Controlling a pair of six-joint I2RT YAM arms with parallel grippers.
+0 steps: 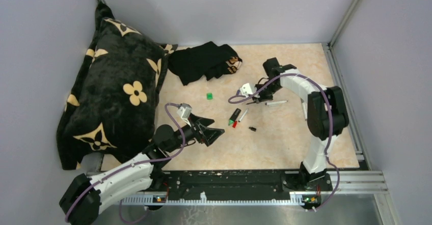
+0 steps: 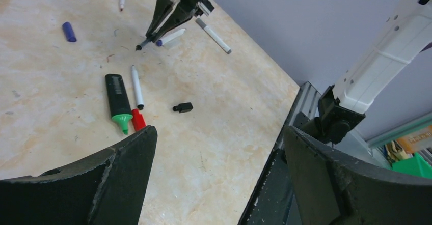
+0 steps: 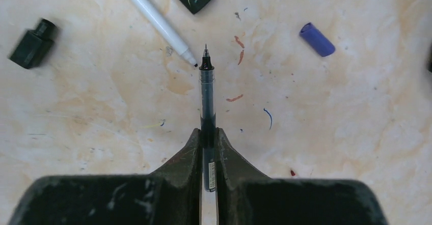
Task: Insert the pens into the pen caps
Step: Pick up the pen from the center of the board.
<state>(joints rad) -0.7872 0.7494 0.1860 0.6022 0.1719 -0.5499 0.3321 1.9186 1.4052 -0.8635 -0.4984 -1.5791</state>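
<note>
My right gripper is shut on a thin dark-fronted pen, its fine tip pointing out just above the table. A purple cap lies to the right of that tip and a black cap far to the left. A white pen lies just left of the tip. The black marker with a green tip rests beside that white pen and a red cap. A green cap sits alone. My left gripper hangs open and empty near the front.
A black flowered cushion fills the left side and a black cloth lies at the back. Another white pen lies right of my right gripper. The metal rail runs along the near edge.
</note>
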